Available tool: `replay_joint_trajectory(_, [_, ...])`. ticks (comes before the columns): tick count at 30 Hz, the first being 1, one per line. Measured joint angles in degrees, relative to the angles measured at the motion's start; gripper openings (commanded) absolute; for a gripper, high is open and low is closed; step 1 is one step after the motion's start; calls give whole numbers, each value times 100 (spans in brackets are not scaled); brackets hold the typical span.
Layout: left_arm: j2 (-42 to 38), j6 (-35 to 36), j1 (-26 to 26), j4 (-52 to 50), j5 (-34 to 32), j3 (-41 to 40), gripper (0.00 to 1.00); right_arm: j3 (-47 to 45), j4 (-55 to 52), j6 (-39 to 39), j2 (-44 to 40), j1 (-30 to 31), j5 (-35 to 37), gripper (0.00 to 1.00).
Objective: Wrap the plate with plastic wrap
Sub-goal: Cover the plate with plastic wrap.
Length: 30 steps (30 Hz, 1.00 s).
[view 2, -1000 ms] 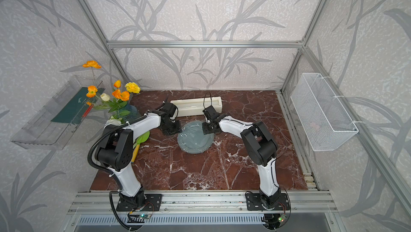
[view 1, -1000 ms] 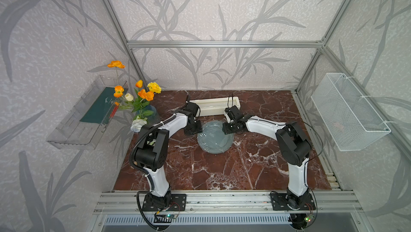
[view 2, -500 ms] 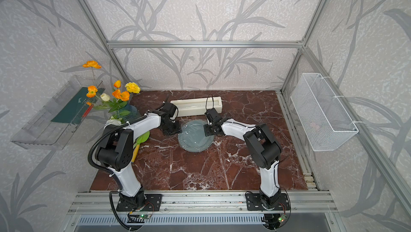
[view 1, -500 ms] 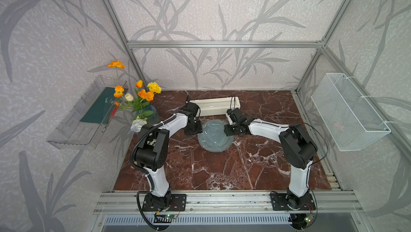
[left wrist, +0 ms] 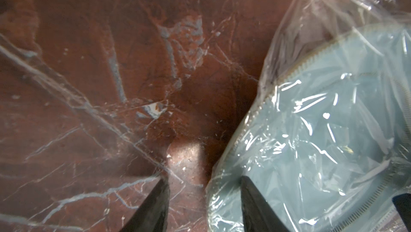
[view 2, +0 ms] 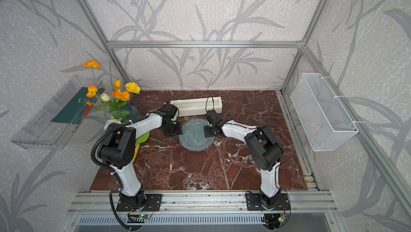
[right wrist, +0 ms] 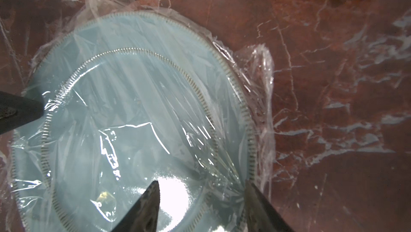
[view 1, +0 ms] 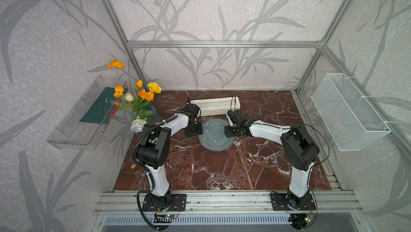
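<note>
Transparent crinkled plastic wrap point(right wrist: 262, 75) covers the round grey-blue plate point(right wrist: 55, 48), whose rim the left gripper point(left wrist: 203, 178) and right gripper point(right wrist: 201, 182) each straddle with jaws apart.

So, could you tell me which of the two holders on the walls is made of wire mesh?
The white basket on the wall at the robot's right is mesh; the clear plastic tray on the opposite wall, by the flowers, has solid walls.
</note>
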Motion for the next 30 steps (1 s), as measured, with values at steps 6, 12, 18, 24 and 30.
replay_joint_trajectory(6, [0, 0, -26, 7, 7, 0, 51, -2, 0, 26, 0, 13, 20, 61])
replay_joint_trajectory(12, [0, 0, -28, 13, 20, 0, 53, -2, 2, -20, -7, 74, 107, 69])
replay_joint_trajectory(18, [7, -9, -33, 50, 50, 0, 54, -2, -164, -94, -20, 57, 243, 69])
replay_joint_trajectory(24, [17, -7, -44, 57, 61, 0, 54, 9, -232, -81, 17, 55, 223, 65])
replay_joint_trajectory(30, [20, -15, -52, 74, 81, -2, 53, -146, 4, 66, 35, 52, -28, 61])
